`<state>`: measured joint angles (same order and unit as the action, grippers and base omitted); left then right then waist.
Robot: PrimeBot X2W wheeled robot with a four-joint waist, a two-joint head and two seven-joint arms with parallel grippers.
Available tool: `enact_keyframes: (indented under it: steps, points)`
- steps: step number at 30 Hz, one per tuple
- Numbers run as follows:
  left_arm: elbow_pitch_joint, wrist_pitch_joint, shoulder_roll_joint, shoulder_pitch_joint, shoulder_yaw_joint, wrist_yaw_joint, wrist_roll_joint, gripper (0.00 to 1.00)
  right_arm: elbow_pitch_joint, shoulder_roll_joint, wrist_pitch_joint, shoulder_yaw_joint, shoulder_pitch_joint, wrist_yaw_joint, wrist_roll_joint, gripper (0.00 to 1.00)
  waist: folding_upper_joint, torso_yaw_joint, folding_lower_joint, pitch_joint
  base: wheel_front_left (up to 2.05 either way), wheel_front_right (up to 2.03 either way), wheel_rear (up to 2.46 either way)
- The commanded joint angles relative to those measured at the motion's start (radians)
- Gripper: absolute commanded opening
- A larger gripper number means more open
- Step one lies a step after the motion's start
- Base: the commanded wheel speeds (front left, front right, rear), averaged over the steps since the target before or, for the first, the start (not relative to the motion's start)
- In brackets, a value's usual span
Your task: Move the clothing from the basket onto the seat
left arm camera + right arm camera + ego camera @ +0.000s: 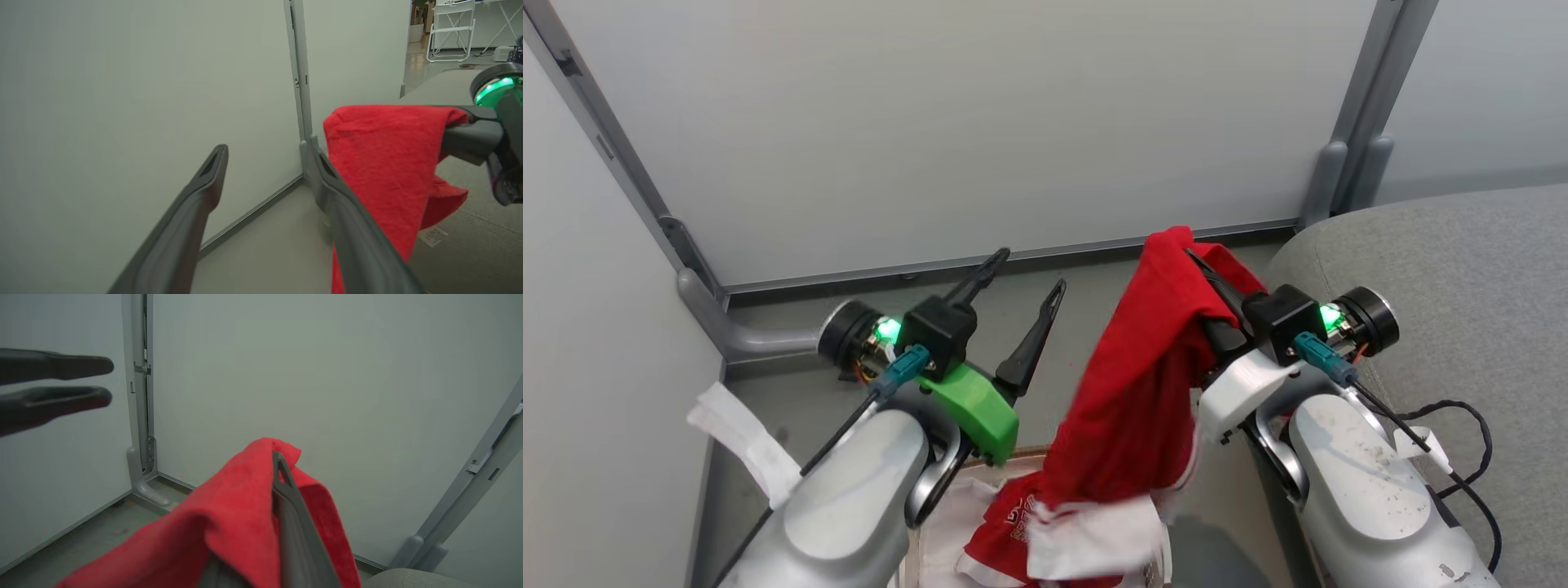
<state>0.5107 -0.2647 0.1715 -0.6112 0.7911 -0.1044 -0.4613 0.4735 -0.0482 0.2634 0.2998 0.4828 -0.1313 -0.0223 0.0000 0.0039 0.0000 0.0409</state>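
Right fingers [1205,273] are pressed together on a fold of the clothing [1135,392] and hold it up above the basket [1013,451]. The red cloth wraps over their tips and hangs from them in a long drape down to the basket's mouth. From the right wrist, one dark finger [286,494] lies bare along the top of the clothing [233,510], while the cloth covers the other. Left fingers [1033,343] stand spread wide with nothing between them, above the basket's left side. In the head view they are near the hanging cloth but apart from it.

The lifted piece is plain bright red at the top, with white trim along its lower hem. Beneath it the basket shows a strip of brown woven rim and its white liner [947,523]. It holds more red cloth marked with white lettering. To the right of the basket the grey seat [1462,269] curves away with a rounded edge, well clear of the drape.
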Motion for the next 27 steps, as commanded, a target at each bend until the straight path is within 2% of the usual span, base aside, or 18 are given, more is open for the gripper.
enact_keyframes:
  steps: [1, 11, 20, 27]
  points:
    - [-0.001, 0.000, -0.008, 0.042, -0.020, 0.003, 0.002, 1.00, -0.008, -0.004, 0.002, -0.009, 0.015, 0.001, 0.009, 0.00, 0.0000, -0.005, 0.0000, -0.004, 0.00, 0.00, 0.00]
    - [-0.014, 0.000, -0.047, 0.237, -0.144, -0.013, 0.054, 1.00, -0.034, -0.027, 0.002, -0.053, 0.022, 0.001, 0.042, 0.00, 0.0000, -0.034, 0.0000, -0.020, 0.00, 0.00, 0.00]
    - [-0.053, 0.001, -0.081, 0.326, -0.232, -0.024, 0.099, 1.00, -0.043, -0.051, 0.002, -0.071, 0.047, 0.001, 0.043, 0.00, 0.0000, -0.064, 0.0000, -0.038, 0.00, 0.00, 0.00]
    - [-0.096, 0.001, -0.105, 0.355, -0.264, -0.026, 0.130, 1.00, -0.039, -0.091, 0.002, -0.063, 0.109, 0.001, 0.043, 0.00, 0.0000, -0.134, 0.0000, -0.061, 0.00, 0.00, 0.00]
